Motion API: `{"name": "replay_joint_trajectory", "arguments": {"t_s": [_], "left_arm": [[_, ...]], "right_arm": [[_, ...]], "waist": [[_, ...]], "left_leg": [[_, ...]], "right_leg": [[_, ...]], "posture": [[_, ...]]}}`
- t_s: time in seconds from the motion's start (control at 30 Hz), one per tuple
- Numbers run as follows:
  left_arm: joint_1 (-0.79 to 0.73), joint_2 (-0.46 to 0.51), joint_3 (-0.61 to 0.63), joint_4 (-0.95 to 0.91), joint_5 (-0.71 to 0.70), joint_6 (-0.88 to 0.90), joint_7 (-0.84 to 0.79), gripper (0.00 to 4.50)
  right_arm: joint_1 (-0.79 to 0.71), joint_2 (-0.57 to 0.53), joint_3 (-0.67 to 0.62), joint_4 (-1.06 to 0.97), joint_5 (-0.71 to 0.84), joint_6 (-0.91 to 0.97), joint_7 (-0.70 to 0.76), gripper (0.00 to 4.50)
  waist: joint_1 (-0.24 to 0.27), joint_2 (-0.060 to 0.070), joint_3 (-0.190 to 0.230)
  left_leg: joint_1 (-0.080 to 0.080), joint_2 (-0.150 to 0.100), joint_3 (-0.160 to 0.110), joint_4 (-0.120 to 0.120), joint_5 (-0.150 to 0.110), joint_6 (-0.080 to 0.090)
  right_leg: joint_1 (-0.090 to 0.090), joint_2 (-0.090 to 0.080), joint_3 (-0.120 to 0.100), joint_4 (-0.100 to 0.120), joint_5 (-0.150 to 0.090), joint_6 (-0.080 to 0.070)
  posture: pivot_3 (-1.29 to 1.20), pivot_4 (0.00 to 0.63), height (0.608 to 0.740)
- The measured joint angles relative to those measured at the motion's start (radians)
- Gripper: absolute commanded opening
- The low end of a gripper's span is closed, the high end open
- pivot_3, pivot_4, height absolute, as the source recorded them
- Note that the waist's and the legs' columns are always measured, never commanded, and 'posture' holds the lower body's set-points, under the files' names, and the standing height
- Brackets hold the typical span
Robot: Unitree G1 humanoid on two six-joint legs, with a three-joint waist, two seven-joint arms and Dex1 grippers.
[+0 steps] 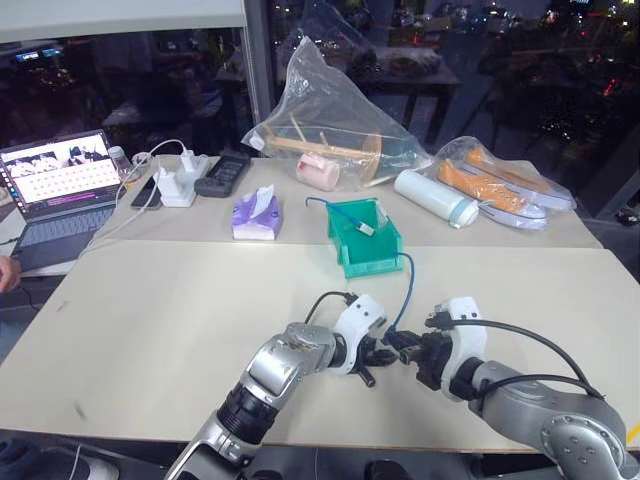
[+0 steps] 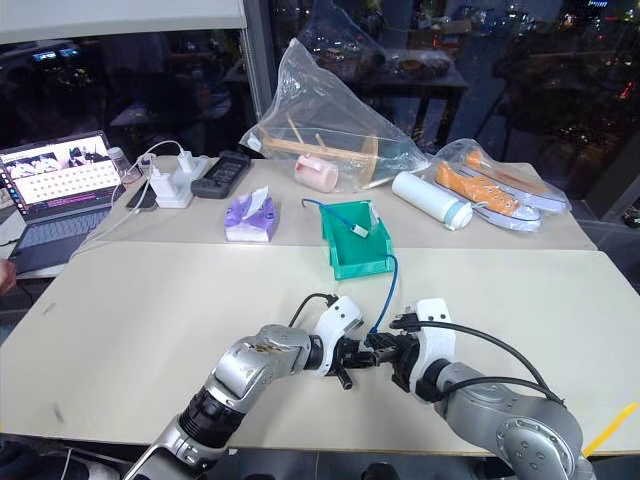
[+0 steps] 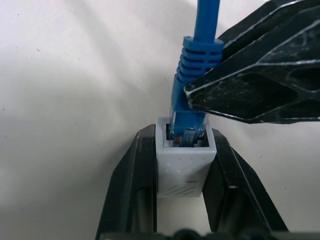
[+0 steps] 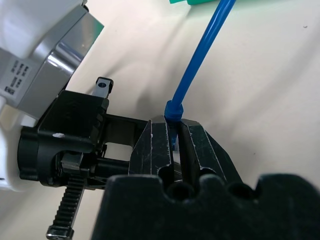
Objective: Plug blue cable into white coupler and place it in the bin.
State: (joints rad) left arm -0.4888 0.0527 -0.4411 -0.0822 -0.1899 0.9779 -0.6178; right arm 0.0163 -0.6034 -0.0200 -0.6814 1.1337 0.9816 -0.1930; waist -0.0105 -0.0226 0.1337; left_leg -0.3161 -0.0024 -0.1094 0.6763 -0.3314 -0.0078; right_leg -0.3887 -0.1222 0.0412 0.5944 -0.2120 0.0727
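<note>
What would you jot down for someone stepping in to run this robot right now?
Left gripper: shut on the white coupler.
Right gripper: shut on the blue cable at its plug.
The plug sits in the coupler's socket; whether it is fully home cannot be told.
The cable's far end lies in the green bin.
Left: confirm the plug is seated, then put cable and coupler in the bin.

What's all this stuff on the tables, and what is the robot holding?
blue cable: one, blue, from the bin to the grippers, plug in the coupler
white coupler: one, white, in the left gripper
bin: one, green, table middle
tissue pack: one, purple, left of the bin
bottle: one, white, lying behind the bin
plastic bags: two, clear, far table
laptop: one, open, far left
chargers: white, beside the laptop
left gripper: black, shut on the coupler
right gripper: black, shut on the cable's plug
</note>
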Motion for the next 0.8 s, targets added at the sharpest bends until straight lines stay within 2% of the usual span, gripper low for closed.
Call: {"name": "replay_joint_trajectory", "arguments": {"t_s": [0.3,0.43,0.67,0.8], "left_arm": [[-0.001,-0.004,-0.011,0.000,-0.006,0.002,0.013,0.70],[-0.003,-0.004,-0.013,0.001,-0.006,0.002,0.016,0.70],[-0.004,0.002,-0.014,0.001,-0.005,0.001,0.016,0.70],[-0.006,0.011,-0.021,0.001,-0.005,-0.018,0.005,0.70]], "right_arm": [[0.004,-0.042,0.015,-0.021,-0.146,0.000,0.120,0.00],[0.006,-0.027,0.015,-0.020,-0.183,0.000,0.151,0.00],[0.030,0.053,-0.018,-0.010,-0.174,0.000,0.153,0.00],[0.038,0.096,-0.091,0.022,-0.087,0.025,0.138,0.00]], "waist": [[0.007,0.000,-0.001],[0.008,-0.001,-0.002],[0.005,-0.002,-0.002],[0.005,0.000,0.000]], "left_leg": [[0.000,0.000,0.000,0.000,0.000,0.000],[0.000,0.000,0.000,0.000,0.000,-0.001],[0.000,0.000,0.000,0.000,0.000,-0.001],[-0.001,0.000,0.000,0.000,0.000,-0.001]], "right_leg": [[0.000,0.000,0.000,-0.001,0.000,0.000],[0.000,0.000,0.000,-0.001,0.000,0.000],[0.001,0.000,0.000,0.000,-0.002,0.004],[-0.001,0.000,0.000,0.000,0.000,0.000]], "posture": [[0.00,0.150,0.740],[0.00,0.150,0.740],[0.00,0.150,0.740],[0.00,0.150,0.740]]}}
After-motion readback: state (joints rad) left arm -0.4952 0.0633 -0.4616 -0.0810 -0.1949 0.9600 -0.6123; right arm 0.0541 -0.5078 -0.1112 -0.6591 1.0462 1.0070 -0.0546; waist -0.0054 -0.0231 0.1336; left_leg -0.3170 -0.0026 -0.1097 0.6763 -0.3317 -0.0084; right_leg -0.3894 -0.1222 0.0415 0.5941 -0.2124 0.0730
